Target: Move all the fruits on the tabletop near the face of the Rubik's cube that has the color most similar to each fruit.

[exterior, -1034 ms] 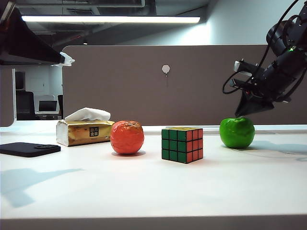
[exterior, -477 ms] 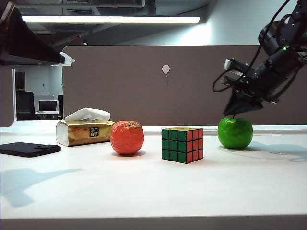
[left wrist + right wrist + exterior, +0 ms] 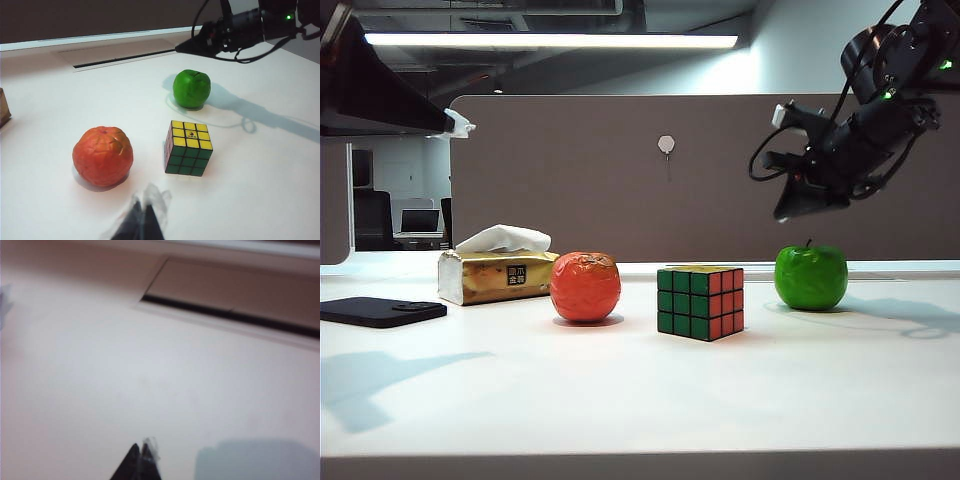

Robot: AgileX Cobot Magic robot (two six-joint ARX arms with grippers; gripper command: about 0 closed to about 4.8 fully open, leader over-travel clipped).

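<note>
The Rubik's cube stands mid-table, its green face toward the front, the orange-red fruit on its left and its red face toward the green apple on its right. My right gripper hangs shut and empty in the air above the apple, apart from it. Its wrist view shows only bare tabletop beyond the shut right gripper. My left gripper is shut with a scrap of thin white material at its tips, hovering short of the orange-red fruit and the cube, with the apple farther off.
A gold tissue pack and a flat black phone-like slab lie at the left. A brown partition runs behind the table. A cable slot is set in the tabletop beyond the apple.
My right gripper has lifted off the top of the apple, going up and to the left. The apple shifted slightly left and now sits free. The cube and the orange-red fruit stayed put.
</note>
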